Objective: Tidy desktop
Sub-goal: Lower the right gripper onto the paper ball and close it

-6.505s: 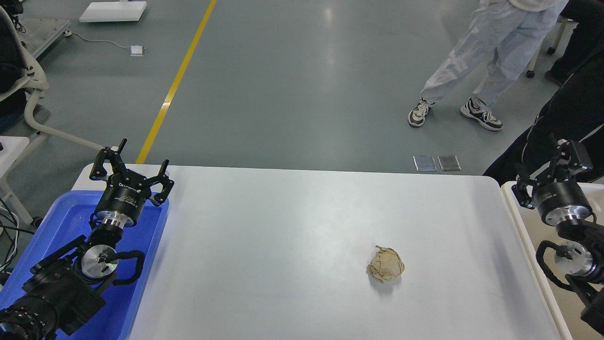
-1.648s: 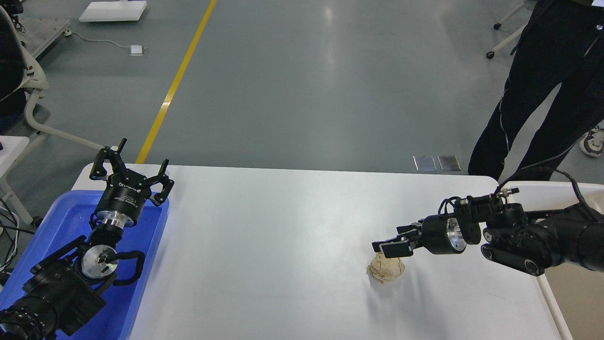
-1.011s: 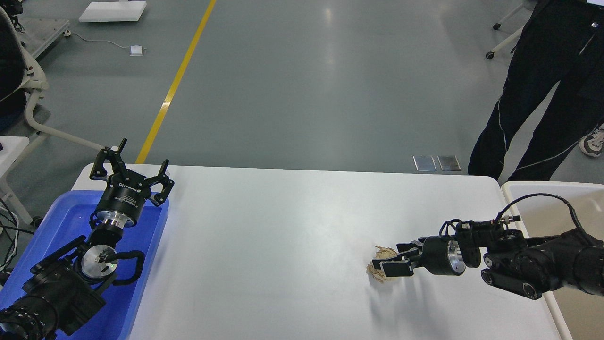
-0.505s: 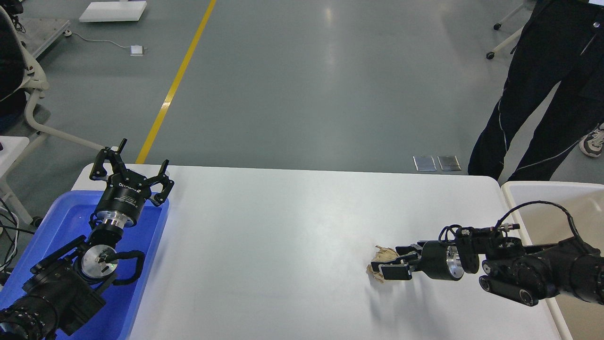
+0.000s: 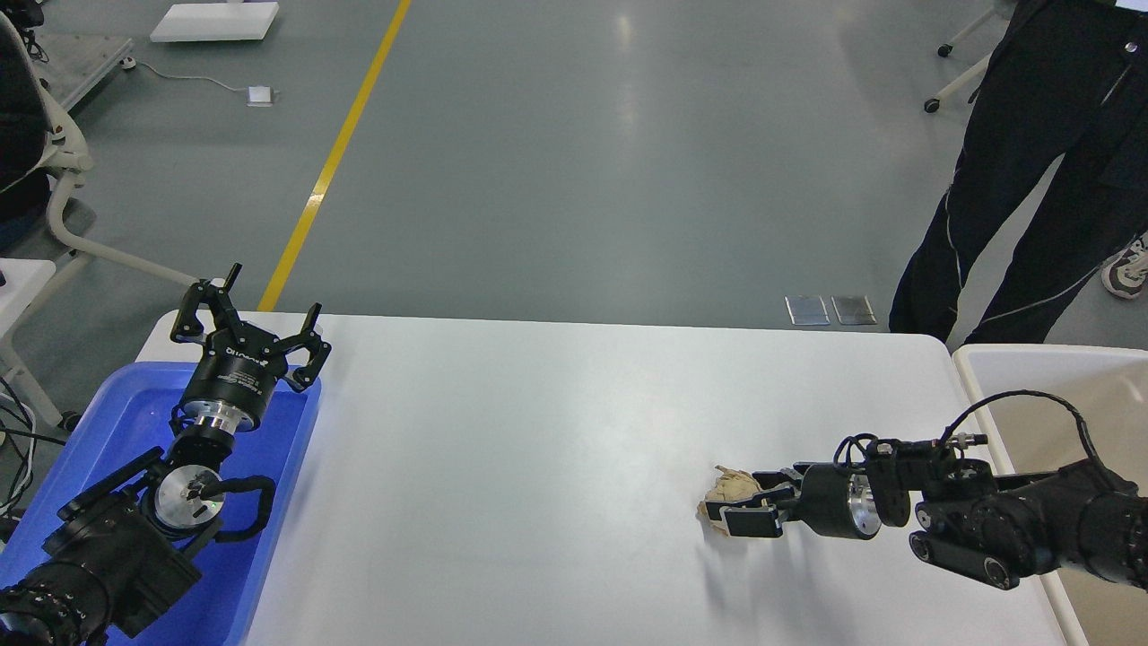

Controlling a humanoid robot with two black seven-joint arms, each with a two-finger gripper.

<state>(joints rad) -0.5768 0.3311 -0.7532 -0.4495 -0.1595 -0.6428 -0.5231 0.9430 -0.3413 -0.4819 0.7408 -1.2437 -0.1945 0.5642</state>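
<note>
The desktop [image 5: 538, 449] is a glossy white tabletop. A crumpled tan paper ball [image 5: 728, 489] lies on it at the right of centre. My right gripper [image 5: 739, 501] reaches in from the right, low over the table. Its fingers stand apart on either side of the ball, one behind it and one in front, and they hide part of it. I cannot see them pressing it. My left gripper [image 5: 247, 309] is open and empty, held up over the far end of the blue tray.
A blue plastic tray [image 5: 108, 422] sits at the table's left edge under my left arm. An off-white bin [image 5: 987, 352] with a beige inside stands at the right edge. A person in dark trousers [image 5: 1031, 161] stands beyond the table's far right corner.
</note>
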